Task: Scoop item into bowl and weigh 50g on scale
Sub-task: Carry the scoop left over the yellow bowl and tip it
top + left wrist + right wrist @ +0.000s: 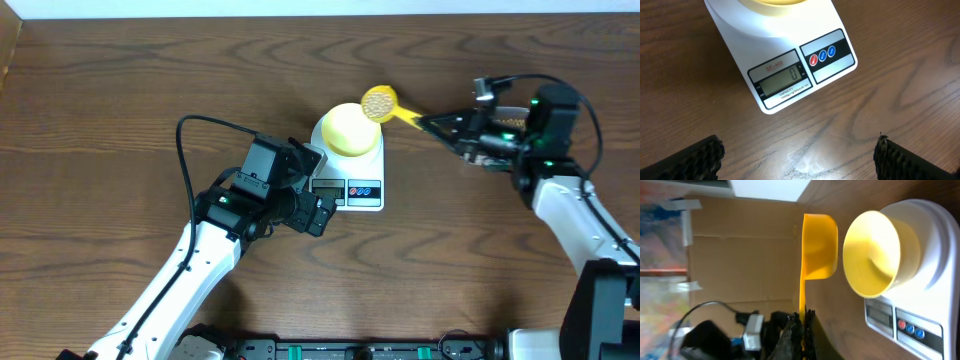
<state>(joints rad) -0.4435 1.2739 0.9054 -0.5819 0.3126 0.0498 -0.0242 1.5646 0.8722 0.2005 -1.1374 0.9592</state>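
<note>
"SF-400" is printed in red on the scale [770,50], just above the display [781,82]. A single "0" is shown on the display. Below it a line of small print is seen, starting "CAPACITY"; the rest is too small to be read. The marks on the red and blue buttons [822,54] cannot be made out.

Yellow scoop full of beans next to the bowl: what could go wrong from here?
The scoop sits beside the bowl, not over it, so tipping now could spill beans onto the scale. The right gripper pinches only the end of the handle, so the scoop might twist.
</note>
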